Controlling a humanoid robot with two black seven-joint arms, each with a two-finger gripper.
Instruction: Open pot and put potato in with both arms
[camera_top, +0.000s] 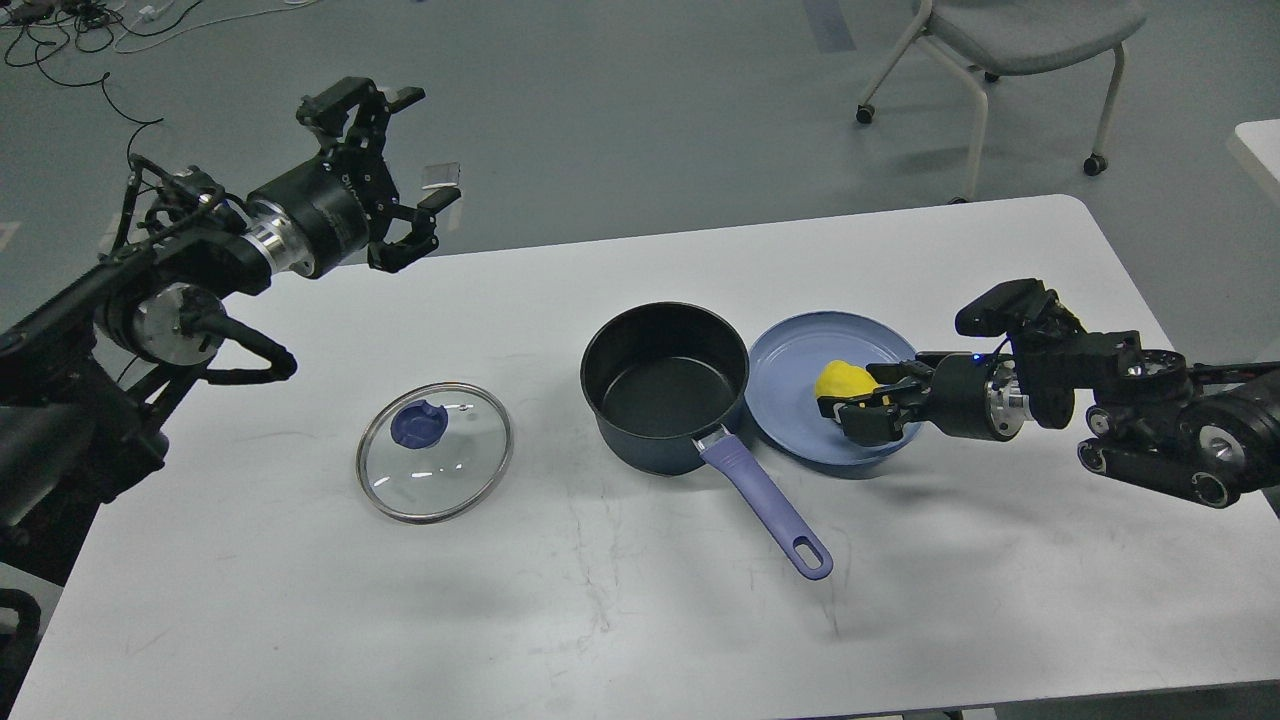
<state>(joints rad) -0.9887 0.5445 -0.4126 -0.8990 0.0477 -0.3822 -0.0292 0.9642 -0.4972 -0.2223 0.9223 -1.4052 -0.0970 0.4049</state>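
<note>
The right gripper (852, 402) reaches in from the right, its fingers (868, 424) closed around the single yellow potato (842, 380), which sits over the one blue plate (790, 385). The left gripper (400, 165) hangs raised over the far left table edge, its fingers spread wide and holding nothing. One pot (665, 400) stands uncovered at the centre of the white table (640, 600), just left of the plate and touching or nearly touching it; its lavender handle (765, 505) runs toward the near right. One glass lid (435, 465) with a blue knob lies flat to the left, apart from the pot. One chair (1010, 60) stands far right.
</note>
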